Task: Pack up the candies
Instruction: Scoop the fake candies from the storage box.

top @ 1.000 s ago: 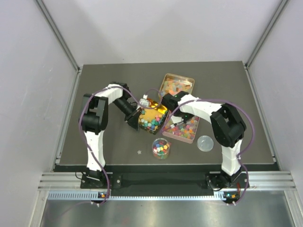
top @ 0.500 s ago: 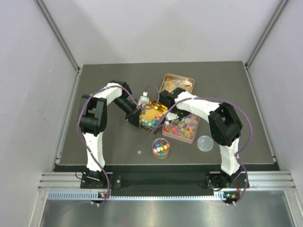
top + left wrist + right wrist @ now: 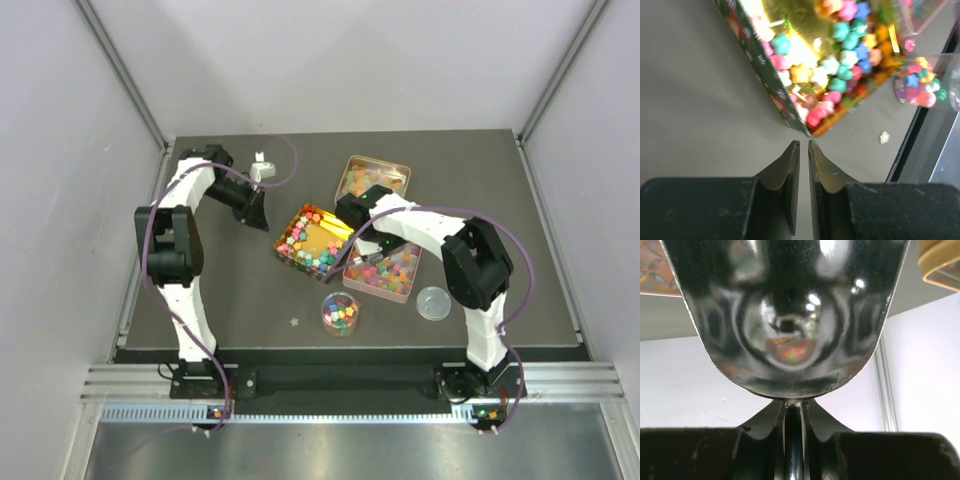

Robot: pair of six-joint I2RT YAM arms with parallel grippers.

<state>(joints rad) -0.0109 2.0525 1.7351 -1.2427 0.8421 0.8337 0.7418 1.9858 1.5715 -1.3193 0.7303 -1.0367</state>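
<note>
Candies [image 3: 840, 65] heaped in gold tin [image 3: 757, 55] on surface [image 3: 700, 100], just ahead of left end effector [image 3: 801, 145], whose fingers stand almost pressed together, empty. Right end effector [image 3: 794, 407] pinches spoon [image 3: 785, 315] handle, bowl projecting forward.

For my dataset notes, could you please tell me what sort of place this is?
Probably a robotics lab cell: plain white panel walls, a dark table, and the left arm and right arm bolted to an aluminium rail.
</note>
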